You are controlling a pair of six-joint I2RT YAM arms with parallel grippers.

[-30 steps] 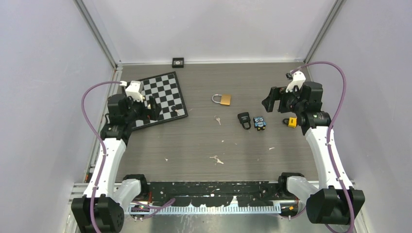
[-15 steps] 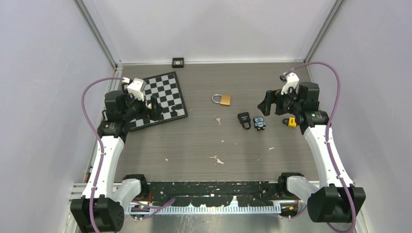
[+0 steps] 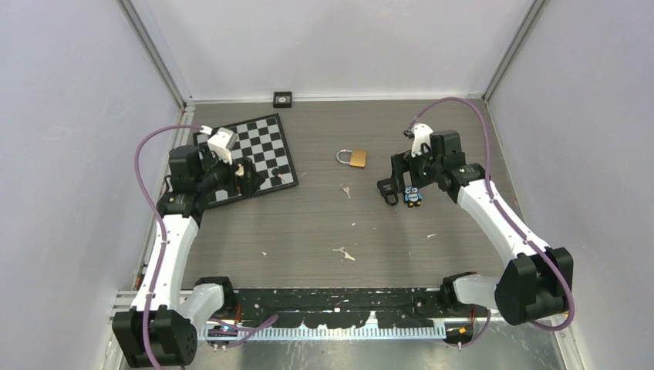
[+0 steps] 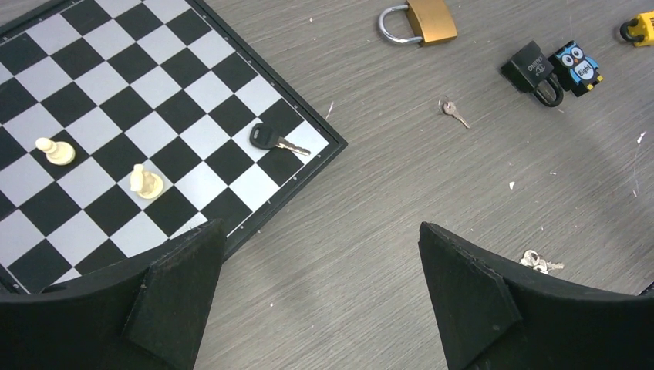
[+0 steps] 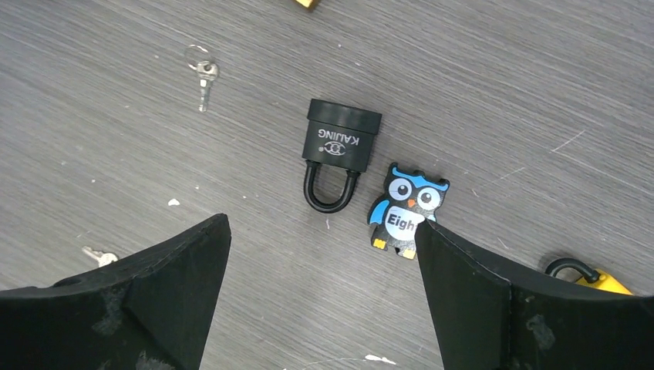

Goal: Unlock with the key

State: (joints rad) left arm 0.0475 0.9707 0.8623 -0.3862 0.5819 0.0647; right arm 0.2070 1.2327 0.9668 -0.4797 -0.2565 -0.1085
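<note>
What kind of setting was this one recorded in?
Probably a lab robot test cell: a table boxed in by plain walls and metal posts, left arm and right arm bolted at its near edge, and practice props, a black padlock, brass padlock and chessboard.

Three padlocks: brass padlock [image 4: 420, 19], black padlock [image 5: 337, 150], yellow padlock [image 4: 640, 29]. Keys: one black-headed key [image 4: 274, 140], one single silver key [image 4: 453, 112], one silver bunch [image 4: 540, 262] (count within unclear). One chessboard [image 4: 193, 85], two pale pawns [image 4: 55, 151] [image 4: 145, 182], one owl tag [image 4: 582, 68].
</note>
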